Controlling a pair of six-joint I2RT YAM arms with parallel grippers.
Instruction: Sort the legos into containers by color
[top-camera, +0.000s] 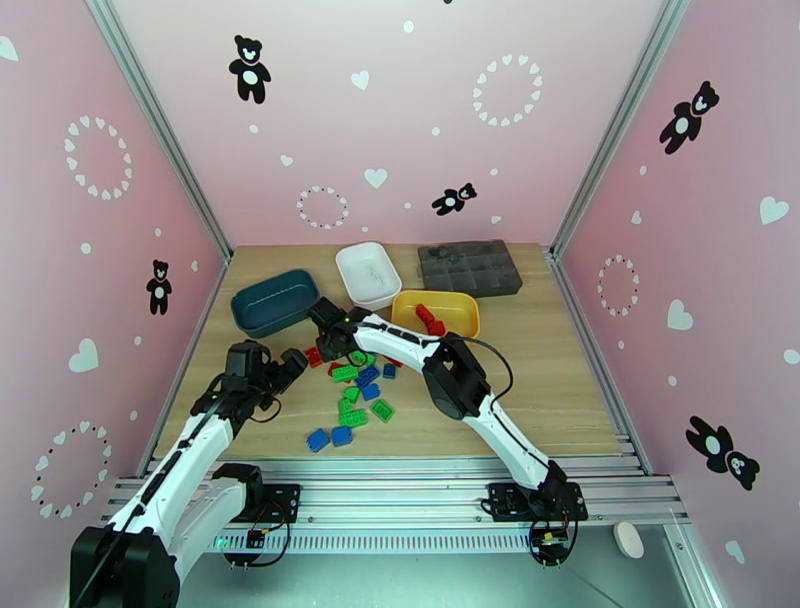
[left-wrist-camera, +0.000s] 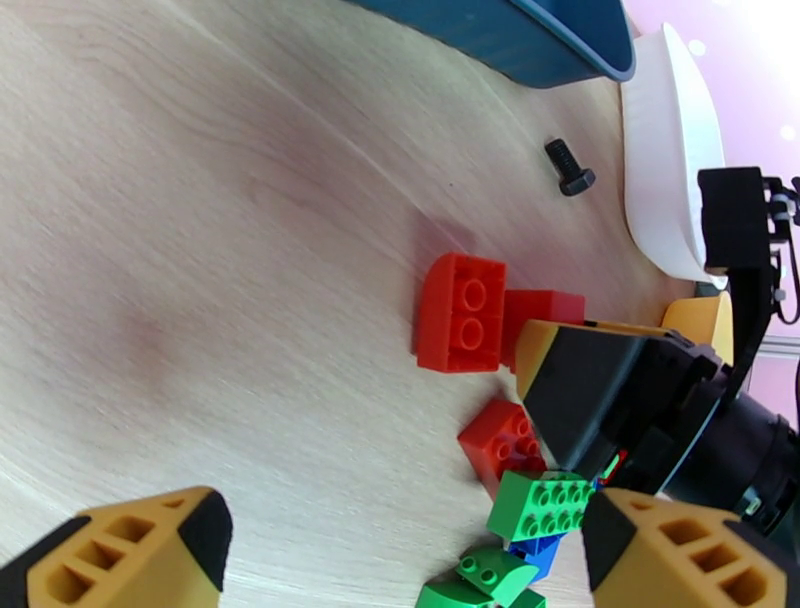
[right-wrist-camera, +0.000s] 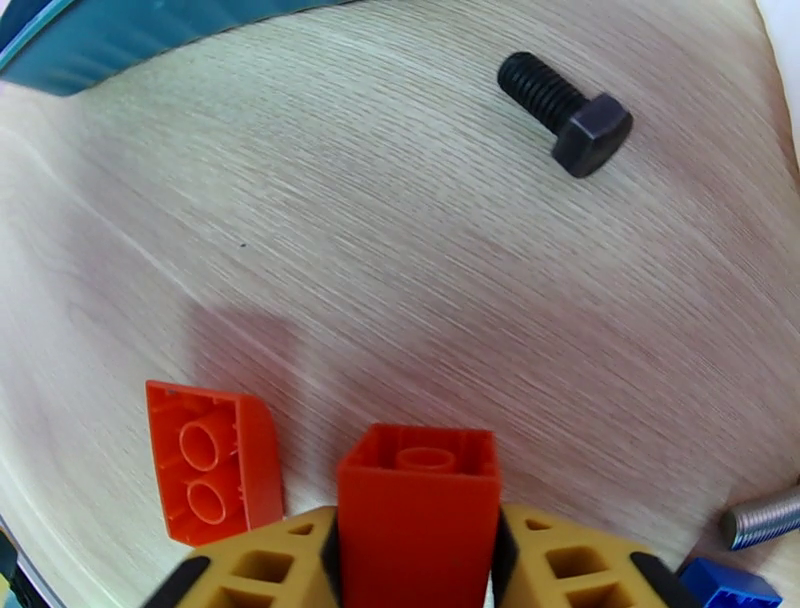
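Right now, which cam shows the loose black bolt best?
Right wrist: the black bolt is large and sharp, hex head and thread clear. Left wrist shows it small, lying beside the white tray. From the top external it's too small to tell.

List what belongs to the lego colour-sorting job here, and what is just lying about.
Job:
loose red, green and blue plastic studded bricks
red plastic brick clamped in the right gripper
dark teal plastic tray
white plastic tray
yellow plastic tray

Lying about:
black hex-head bolt
silver threaded screw
dark grey compartmented organizer box
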